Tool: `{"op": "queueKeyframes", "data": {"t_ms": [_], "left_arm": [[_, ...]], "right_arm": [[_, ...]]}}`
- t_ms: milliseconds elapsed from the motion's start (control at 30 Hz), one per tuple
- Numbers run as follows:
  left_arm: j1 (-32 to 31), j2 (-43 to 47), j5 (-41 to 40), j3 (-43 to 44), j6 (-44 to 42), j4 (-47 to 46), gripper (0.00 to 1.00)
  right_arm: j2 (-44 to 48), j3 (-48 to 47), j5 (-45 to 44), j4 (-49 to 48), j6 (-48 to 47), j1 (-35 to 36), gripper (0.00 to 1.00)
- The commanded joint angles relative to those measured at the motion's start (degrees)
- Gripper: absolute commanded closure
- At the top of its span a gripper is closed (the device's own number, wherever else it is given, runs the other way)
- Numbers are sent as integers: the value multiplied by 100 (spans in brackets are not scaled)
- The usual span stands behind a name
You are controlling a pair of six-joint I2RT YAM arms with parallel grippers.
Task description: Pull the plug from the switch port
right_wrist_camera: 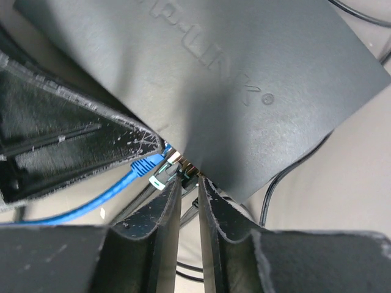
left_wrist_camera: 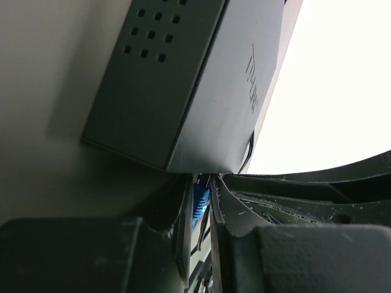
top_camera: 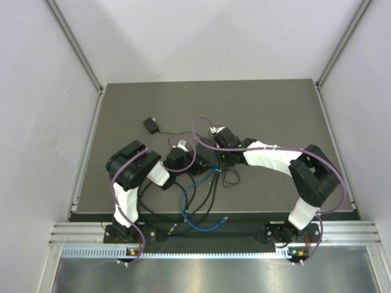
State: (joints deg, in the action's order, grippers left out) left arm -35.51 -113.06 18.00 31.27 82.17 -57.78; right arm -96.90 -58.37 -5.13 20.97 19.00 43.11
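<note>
The left gripper point(left_wrist_camera: 200, 187) is clenched on the blue plug point(left_wrist_camera: 200, 205). In the left wrist view its two dark fingers point(left_wrist_camera: 227, 204) press the plug from either side with almost no gap. The plug sits right under the lower edge of the black switch point(left_wrist_camera: 183, 91). The port itself cannot be made out there, so I cannot tell how deep the plug sits. The switch shows rows of small square vent holes on one face and a faint logo on the next.

In the right wrist view, the same plug lies at the tip of the left gripper's finger, just beside the switch's edge. A blue cable point(right_wrist_camera: 98, 200) trails away from it toward the lower left. A second plug point(right_wrist_camera: 160, 178) (greenish, with a clear tip) lies just beside the blue one at that same edge. The right gripper point(right_wrist_camera: 189, 186) is below that edge, its fingers close together with a thin slit between them. I cannot tell whether it pinches anything. A black cable point(right_wrist_camera: 267, 201) curves past on its right.

From above, both arms meet near the middle of the dark table point(top_camera: 275, 110). A small black adapter point(top_camera: 151, 125) lies apart from them, farther back and to the left.
</note>
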Motion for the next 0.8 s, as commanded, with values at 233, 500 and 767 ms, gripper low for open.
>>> {"op": "queueKeyframes", "data": {"t_ms": [233, 500, 767], "left_arm": [[88, -111, -517, -296, -307, 988, 100], [88, -331, -359, -472, -193, 531, 100], [88, -287, -174, -587, -263, 487, 100]], "right_arm": [[-927, -16, 170, -515, 1825, 21, 85], [-900, 97, -147, -664, 2520, -4, 84], [-777, -51, -68, -533, 2240, -189, 84]]}}
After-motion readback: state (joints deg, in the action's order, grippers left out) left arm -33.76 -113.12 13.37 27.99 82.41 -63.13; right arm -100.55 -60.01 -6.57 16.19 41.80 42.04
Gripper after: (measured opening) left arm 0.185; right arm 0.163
